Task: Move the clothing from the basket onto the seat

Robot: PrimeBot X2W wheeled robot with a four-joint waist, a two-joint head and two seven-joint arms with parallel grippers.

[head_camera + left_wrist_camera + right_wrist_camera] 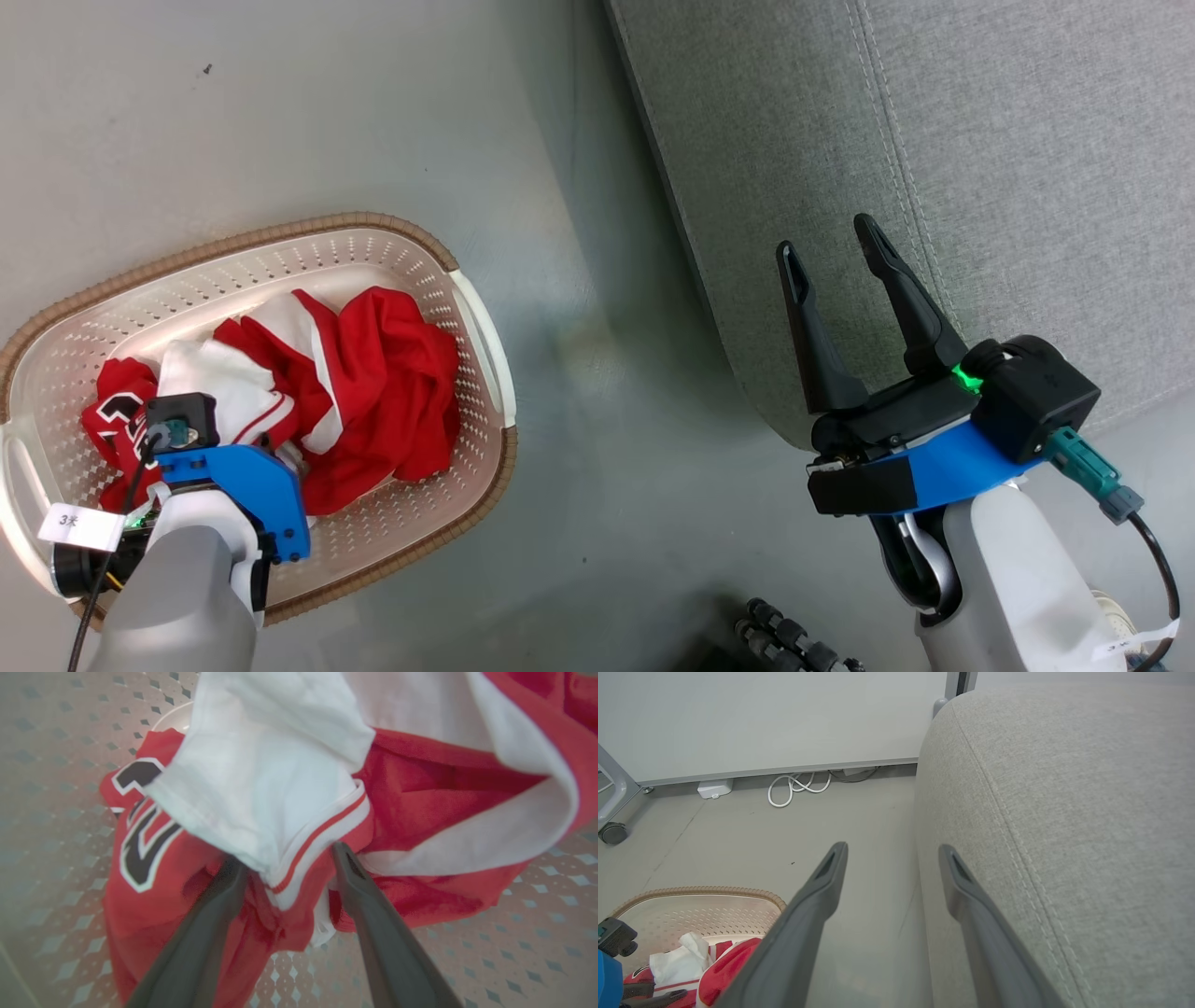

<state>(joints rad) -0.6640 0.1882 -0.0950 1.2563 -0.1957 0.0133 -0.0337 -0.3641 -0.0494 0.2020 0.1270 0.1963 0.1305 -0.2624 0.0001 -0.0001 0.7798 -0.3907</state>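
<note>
We find red jersey clothing (383, 401) heaped lengthwise in perforated cream basket (373, 250); left end effector (286, 856) spread astride it, right end effector (826, 235) spread, empty.

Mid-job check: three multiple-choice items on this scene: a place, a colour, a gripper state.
1. Where is the soft red-and-white jersey clothing?
A) on the floor
B) in the cream perforated plastic basket
C) on a shelf
2. The basket's woven-look rim is:
A) blue
B) black
C) brown
3. The left gripper is:
A) open around the clothing
B) shut, empty
C) shut on a handle
Answers: 1 B, heaped within its walls; 2 C, brown band rings the top; 3 A, fingers apart, cloth between.
</note>
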